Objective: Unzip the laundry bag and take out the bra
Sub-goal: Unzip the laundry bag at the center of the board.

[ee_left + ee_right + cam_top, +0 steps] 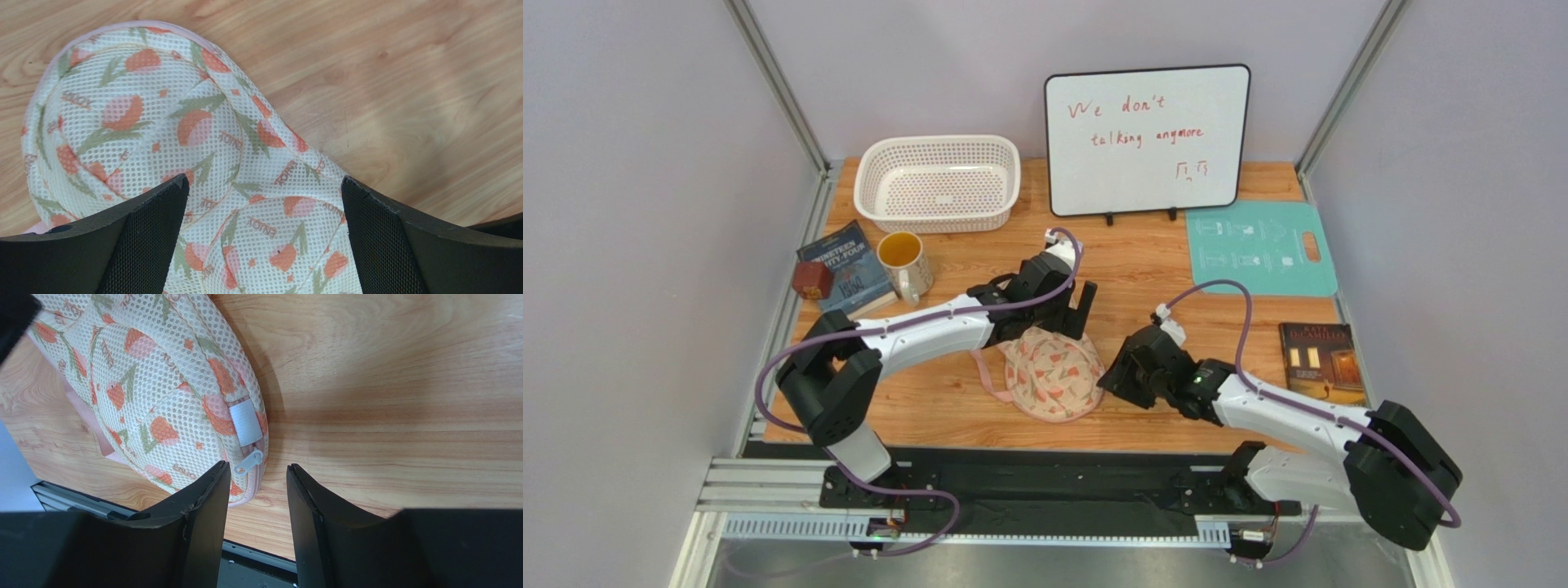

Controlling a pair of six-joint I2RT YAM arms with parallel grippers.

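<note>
The laundry bag (pixel 1053 373) is a cream mesh pouch with orange-pink flowers and green leaves, lying on the wood table between the arms. Its pink strap loop (pixel 987 374) sticks out to the left. In the left wrist view the bag (pixel 184 141) fills the space under my open left gripper (pixel 264 184), which hovers over its far lobe. My right gripper (pixel 256 468) is closing just right of the bag (pixel 159 386); the white zipper pull (pixel 250 461) and pink zipper trim (pixel 263 478) lie right at its fingertips. The zipper looks closed. The bra is hidden.
A white perforated basket (pixel 938 181) stands at the back left. A yellow mug (pixel 903 263), a blue book (pixel 844 267) and a small brown box (pixel 813 279) sit at left. A whiteboard (pixel 1146 139), a teal board (pixel 1260 250) and a dark book (pixel 1320 360) are at right.
</note>
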